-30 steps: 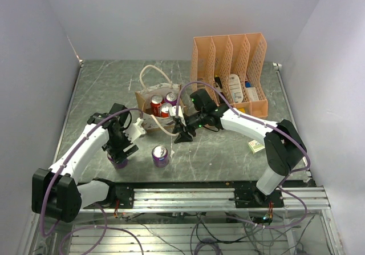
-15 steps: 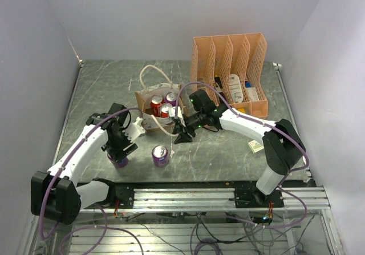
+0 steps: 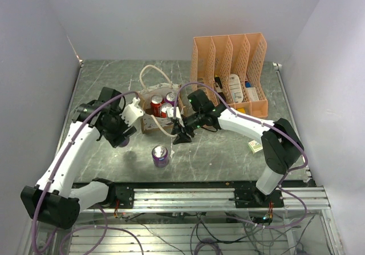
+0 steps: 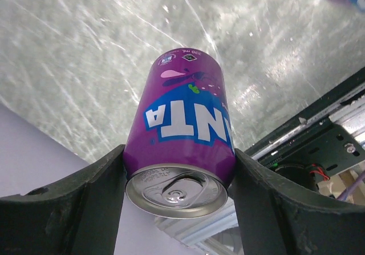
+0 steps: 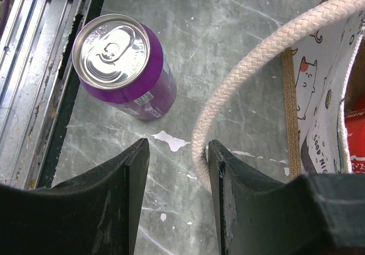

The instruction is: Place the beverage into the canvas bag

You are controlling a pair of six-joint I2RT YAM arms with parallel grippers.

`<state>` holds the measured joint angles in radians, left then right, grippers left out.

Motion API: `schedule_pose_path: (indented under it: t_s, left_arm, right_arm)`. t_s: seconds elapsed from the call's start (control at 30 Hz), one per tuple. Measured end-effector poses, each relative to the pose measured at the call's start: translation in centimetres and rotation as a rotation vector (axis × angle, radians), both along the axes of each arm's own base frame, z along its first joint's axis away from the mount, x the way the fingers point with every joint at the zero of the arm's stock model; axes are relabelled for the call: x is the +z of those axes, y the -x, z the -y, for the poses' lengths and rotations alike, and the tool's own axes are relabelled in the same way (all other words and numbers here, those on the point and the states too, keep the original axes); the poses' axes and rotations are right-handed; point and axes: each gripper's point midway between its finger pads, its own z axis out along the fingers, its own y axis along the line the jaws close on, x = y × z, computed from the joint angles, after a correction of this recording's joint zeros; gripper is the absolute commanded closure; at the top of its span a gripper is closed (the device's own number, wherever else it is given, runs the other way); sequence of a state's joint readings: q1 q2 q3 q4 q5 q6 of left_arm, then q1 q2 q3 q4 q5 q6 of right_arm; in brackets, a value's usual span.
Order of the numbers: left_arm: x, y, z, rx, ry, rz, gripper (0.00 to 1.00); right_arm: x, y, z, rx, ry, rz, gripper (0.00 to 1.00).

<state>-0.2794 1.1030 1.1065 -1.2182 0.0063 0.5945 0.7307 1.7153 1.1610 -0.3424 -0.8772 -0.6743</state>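
My left gripper [image 3: 118,134] is shut on a purple Fanta can [image 4: 182,129] and holds it off the table, left of the canvas bag [image 3: 149,124]. In the left wrist view both fingers [image 4: 97,192] press the can's sides. The bag stands open with two red cans and a purple one [image 3: 170,98] inside. A second purple can [image 3: 160,155] stands on the table in front of the bag; it also shows in the right wrist view [image 5: 122,67]. My right gripper [image 3: 181,135] is open, low at the bag's front right. The bag's cream rope handle [image 5: 239,84] lies between its fingers, against the right one.
An orange file organizer [image 3: 231,72] with small items stands at the back right. A small yellow-green pad [image 3: 255,146] lies near the right arm. The metal rail [image 3: 188,195] runs along the table's near edge. The bag's printed side [image 5: 319,112] is at the right in the right wrist view.
My left arm has lifted the purple can off the table and carried it back, up beside the bag. The right gripper has shifted only slightly left.
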Motion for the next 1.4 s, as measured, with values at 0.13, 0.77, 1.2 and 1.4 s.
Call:
schedule_pose_path:
  t_s: [0.13, 0.77, 1.2, 1.4]
  left_arm:
    - [3.4, -1.7, 0.8, -0.007, 0.043, 0.088, 0.79]
    - [11.4, -8.3, 7.7, -0.096, 0.357, 0.267, 0.93]
    - [10.3, -13.7, 12.3, -0.104, 0.459, 0.21, 0.93]
    - [8.8, -13.9, 14.2, -0.118, 0.426, 0.161, 0.93]
  right_arm:
    - [0.0, 0.1, -0.1, 0.004, 0.0, 0.0, 0.55]
    - [0.0, 0.7, -0.2, 0.029, 0.003, 0.007, 0.55]
    - [0.2, 0.8, -0.2, 0.029, 0.002, 0.009, 0.55]
    - [0.5, 0.8, -0.2, 0.03, -0.002, 0.014, 0.55]
